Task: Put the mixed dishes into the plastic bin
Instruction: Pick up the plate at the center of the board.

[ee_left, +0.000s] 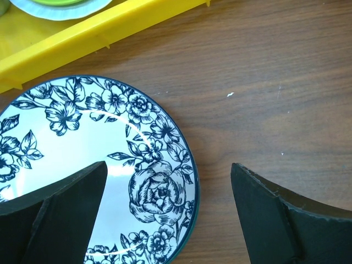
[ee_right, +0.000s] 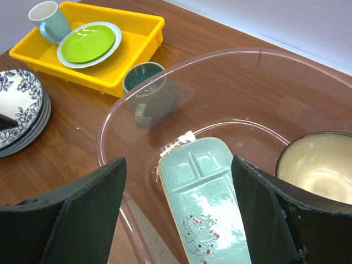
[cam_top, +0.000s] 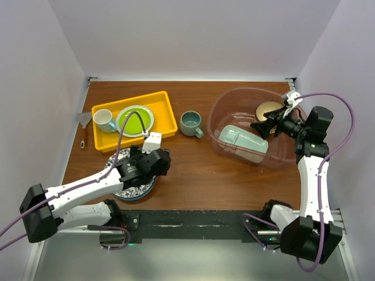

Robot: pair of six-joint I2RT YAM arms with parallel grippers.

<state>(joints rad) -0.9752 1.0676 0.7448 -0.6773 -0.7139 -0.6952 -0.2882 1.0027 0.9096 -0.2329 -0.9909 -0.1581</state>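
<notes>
Lining up a rim pinch on the blue-patterned plate (ee_left: 82,137), out on the table by the yellow tray (ee_left: 82,39).
Straddling its right edge with left gripper (ee_left: 168,181) spread wide, empty; hovering right gripper (ee_right: 179,170), parted and empty, above plastic bin (ee_right: 113,137) containing mint-green divided tray (ee_right: 203,203) and tan bowl (ee_right: 319,165).

The floral plate (ee_left: 93,137) is showing navy roses on white. The divided tray (ee_right: 206,209) is showing mint green with red berry sprigs. The bowl (ee_right: 322,168) is showing cream inside. The bin (ee_right: 231,55) is looking faintly pink, the shallow tray (ee_right: 140,55) yellow.
</notes>
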